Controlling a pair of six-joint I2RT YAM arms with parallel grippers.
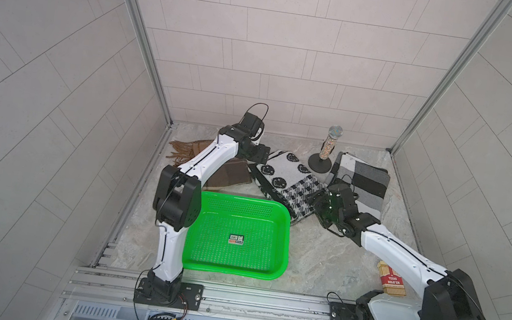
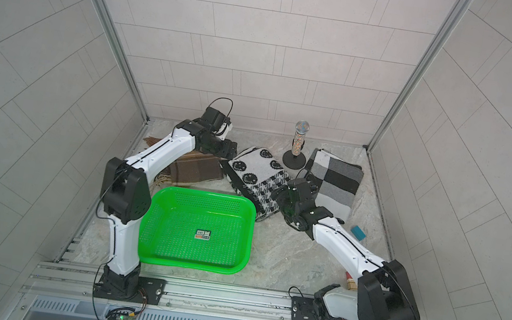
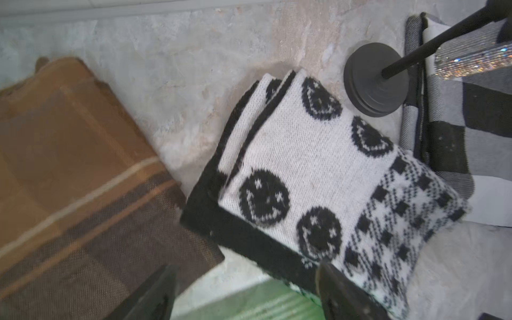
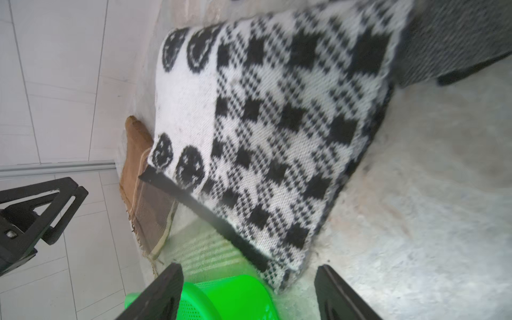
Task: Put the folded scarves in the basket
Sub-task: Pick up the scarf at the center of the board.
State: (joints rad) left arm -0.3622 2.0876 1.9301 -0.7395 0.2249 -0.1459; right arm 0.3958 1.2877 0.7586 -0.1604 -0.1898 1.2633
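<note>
The folded scarf [image 1: 285,182] [image 2: 256,174], white knit with black smiley faces and a houndstooth end, lies flat on the table behind the basket. Its near corner lies by the far right corner of the bright green basket [image 1: 217,254] [image 2: 175,241], which holds only a small label. My left gripper [image 1: 260,158] [image 3: 246,277] hovers open at the scarf's far left edge [image 3: 304,171] with nothing between its fingers. My right gripper [image 1: 315,203] [image 4: 249,277] stands open at the scarf's houndstooth end [image 4: 263,124], above the basket corner [image 4: 230,299], and holds nothing.
A brown plaid scarf [image 1: 228,177] [image 3: 69,180] lies left of the smiley one, under my left arm. A grey and black checked scarf [image 1: 360,179] and a glittery microphone on a black stand [image 1: 327,147] sit at the back right. A red card box [image 1: 392,280] and a teal block [image 2: 358,233] lie by my right arm.
</note>
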